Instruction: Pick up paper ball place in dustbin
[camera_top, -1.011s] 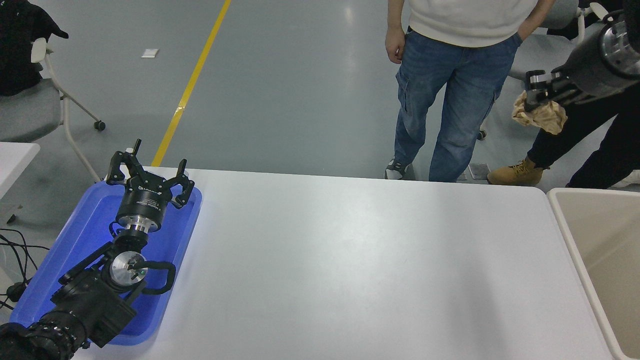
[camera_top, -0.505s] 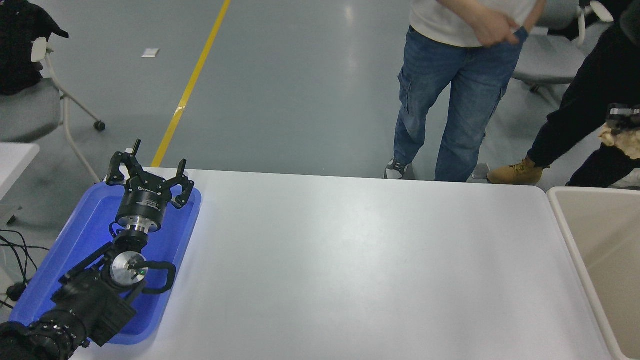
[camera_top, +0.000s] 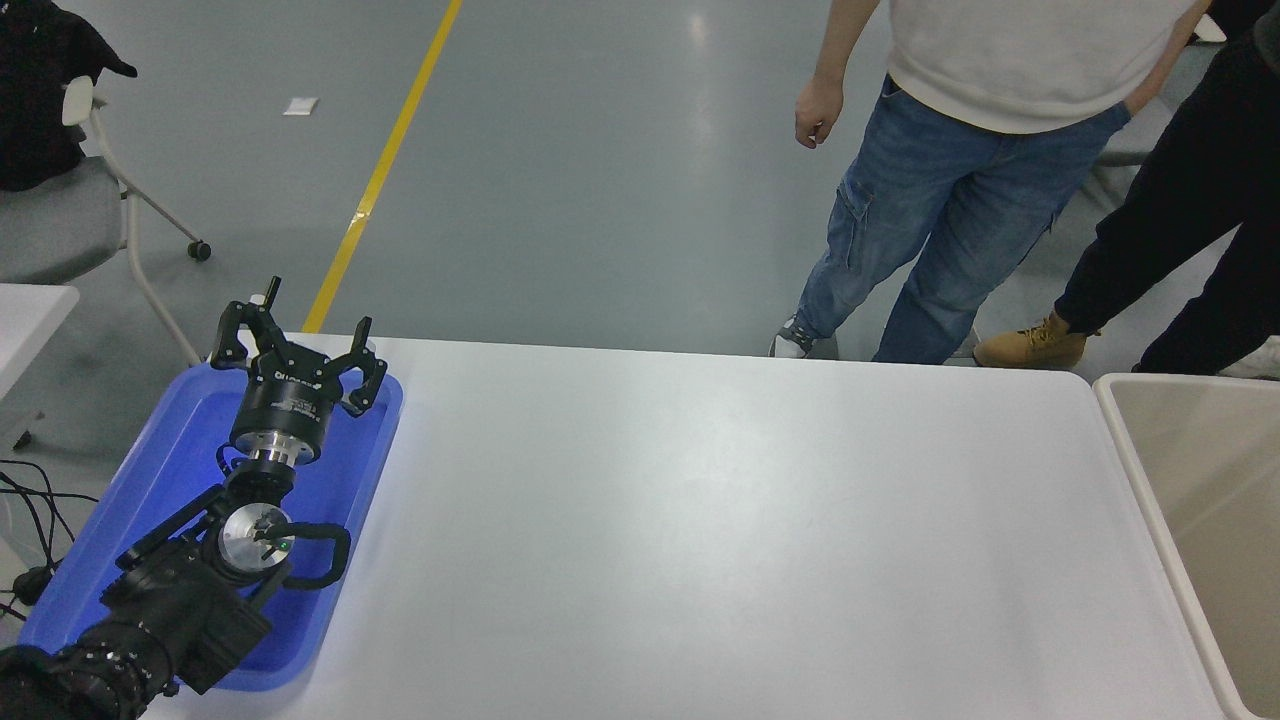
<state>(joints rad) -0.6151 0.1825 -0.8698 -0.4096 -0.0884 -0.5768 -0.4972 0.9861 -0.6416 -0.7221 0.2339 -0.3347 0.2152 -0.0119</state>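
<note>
Head view over the white table (camera_top: 700, 520). The right arm, its gripper and the paper ball, which one second ago appeared at the upper right with the ball pinched between the black fingers, and half a second ago showed only as a sliver at the right edge above the dustbin, are now wholly outside the picture; the ball's position and the right gripper's state therefore cannot be told from this view. The dustbin (camera_top: 1135, 440), beige with a thick pale rim, stands against the table's right end, only its left wall and part of its interior visible, and the visible part of that interior shows bare walls. The left arm lies at the lower left over the blue tray (camera_top: 150, 480), unchanged across the three pictures, and the left gripper (camera_top: 298, 345) points away from the camera with its fingers spread apart, holding nothing. At the far side of the table a person in a pale top and blue jeans (camera_top: 930, 230) has shifted to the right and leans, one hand (camera_top: 818, 112) now hanging free at the side where earlier it was near the waist. A second person in dark clothing with a tan boot (camera_top: 1035, 345) stands at the upper right. A grey chair (camera_top: 60, 215) stands at the upper left beside a yellow floor line (camera_top: 385, 165)
</note>
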